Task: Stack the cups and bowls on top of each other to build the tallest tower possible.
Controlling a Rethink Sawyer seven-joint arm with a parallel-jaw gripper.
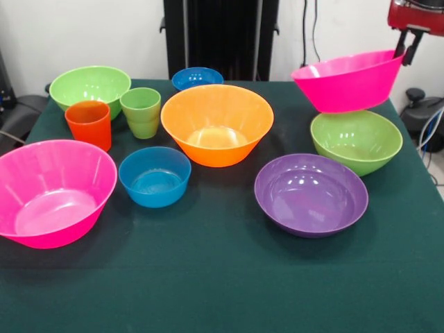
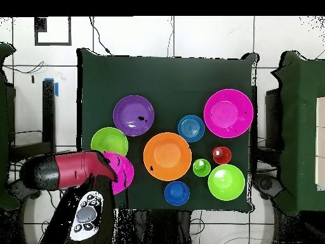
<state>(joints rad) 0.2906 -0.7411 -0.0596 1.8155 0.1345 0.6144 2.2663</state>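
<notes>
My gripper [image 1: 405,51] is at the top right, shut on the rim of a big pink bowl [image 1: 347,80]. It holds the bowl tilted in the air, just on the robot's side of a medium green bowl [image 1: 356,141]. In the overhead view the arm [image 2: 66,171] covers part of this pink bowl [image 2: 124,173]. A purple bowl [image 1: 311,194], the orange bowl [image 1: 217,123], two blue bowls [image 1: 155,175] [image 1: 198,76], a second green bowl [image 1: 90,87], a second pink bowl [image 1: 52,191], the orange-red cup [image 1: 89,123] and the green cup [image 1: 141,111] each stand alone, upright.
The dark green table [image 1: 229,291] has bare cloth along its front edge. The robot's black pedestal [image 1: 220,35] stands behind the table. Cables and dark equipment [image 1: 424,111] lie beyond the right edge.
</notes>
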